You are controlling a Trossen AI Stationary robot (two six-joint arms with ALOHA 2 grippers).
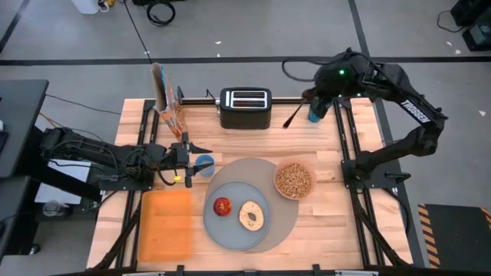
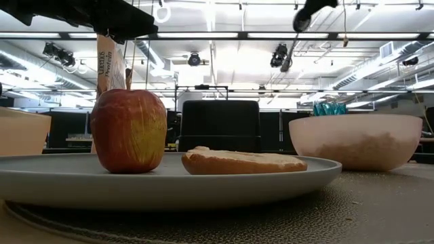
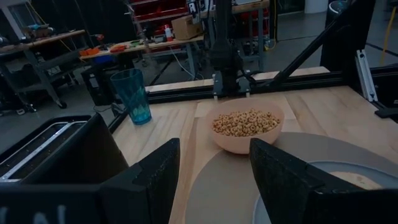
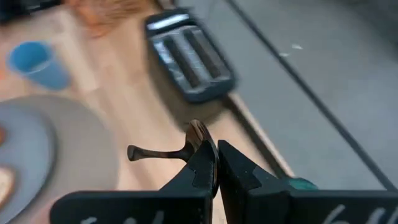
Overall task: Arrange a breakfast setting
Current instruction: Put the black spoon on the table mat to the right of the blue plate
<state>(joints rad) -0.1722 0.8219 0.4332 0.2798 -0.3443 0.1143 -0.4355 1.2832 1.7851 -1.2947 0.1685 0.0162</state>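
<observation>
My right gripper (image 4: 216,152) hangs over the table's far right part, shut on a dark metal spoon (image 1: 294,116). My left gripper (image 3: 211,168) stands open at the table's left, level, with nothing between its fingers; the small blue cup (image 1: 204,163) stands right beside it. On the round grey mat (image 1: 280,218) lies the blue-grey plate (image 1: 230,230), which bears the red apple (image 1: 222,206) and the bagel (image 1: 252,215). The pink bowl (image 1: 278,181), filled with cereal, sits on the mat's far right edge. My right gripper pinches the spoon between its two fingers by the spoon's bowl (image 4: 198,132). The fingers slant downward and lie across the spoon. The spoon is lifted clear of the table, and its handle (image 4: 140,153) sticks out sideways.
The black toaster (image 1: 245,108) stands at the far edge, with a cereal bag (image 1: 165,96) to its left and a teal tumbler (image 1: 314,115) to its right, under my right gripper. An orange board (image 1: 166,224) lies at the near left.
</observation>
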